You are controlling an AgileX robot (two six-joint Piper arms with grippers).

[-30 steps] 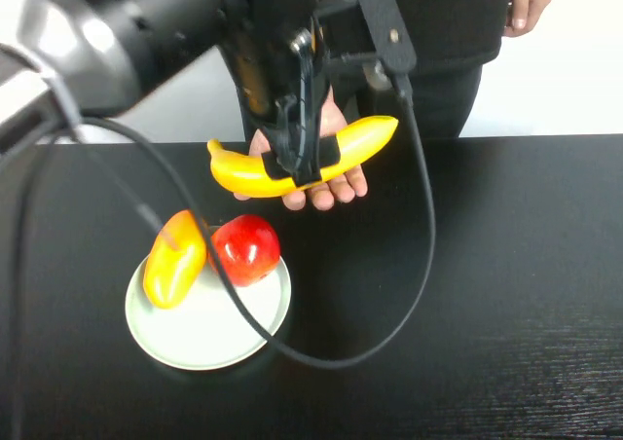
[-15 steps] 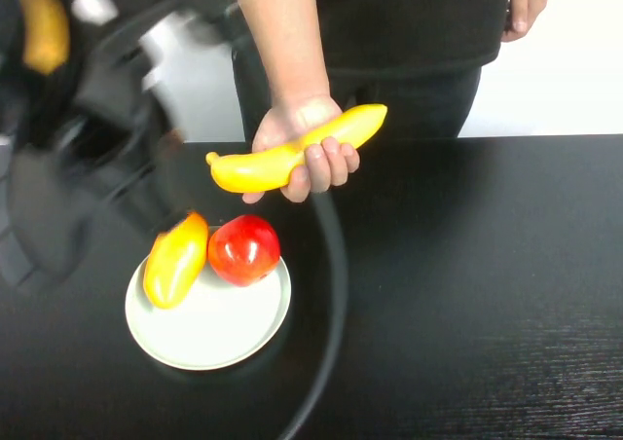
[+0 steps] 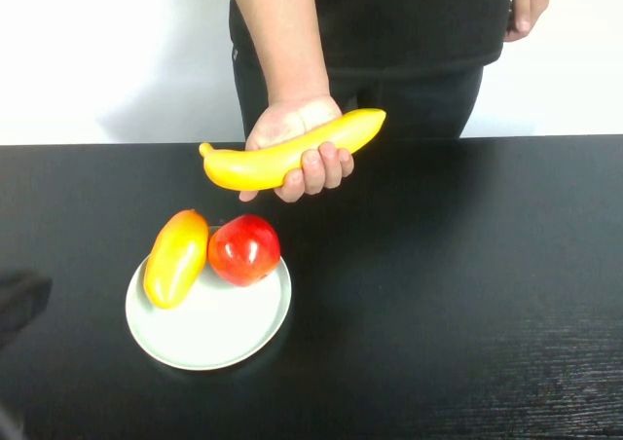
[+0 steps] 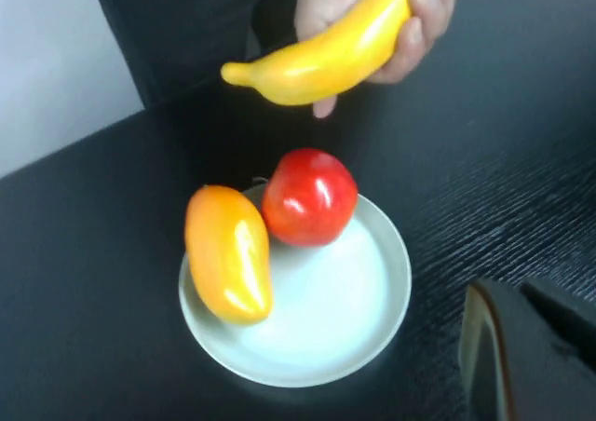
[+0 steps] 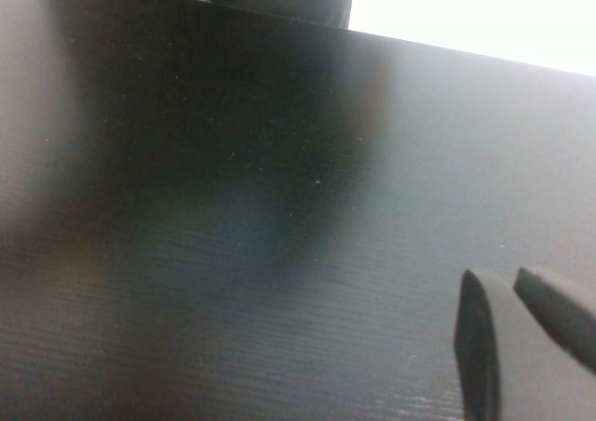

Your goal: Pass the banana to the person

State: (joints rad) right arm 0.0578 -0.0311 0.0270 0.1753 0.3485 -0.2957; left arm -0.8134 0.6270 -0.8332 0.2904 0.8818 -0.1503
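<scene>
Banana (image 3: 292,154) is already in the person (image 3: 389,31)'s palm at 12 o'clock above the counter (image 3: 467,284). My left hand (image 4: 521,356) hangs high near the plate (image 4: 372,319); right hand (image 5: 521,346) is off over bare counter. Both are shut. I'd just park both arms clear, nothing to grab.

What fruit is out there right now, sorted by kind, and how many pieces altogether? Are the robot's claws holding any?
Banana: 1, in the person's hand
Mango: 1, on the plate
Apple: 1, on the plate
Total: 3
Neither claw holds fruit. The left gripper is near the plate; the right gripper is over bare table.
</scene>
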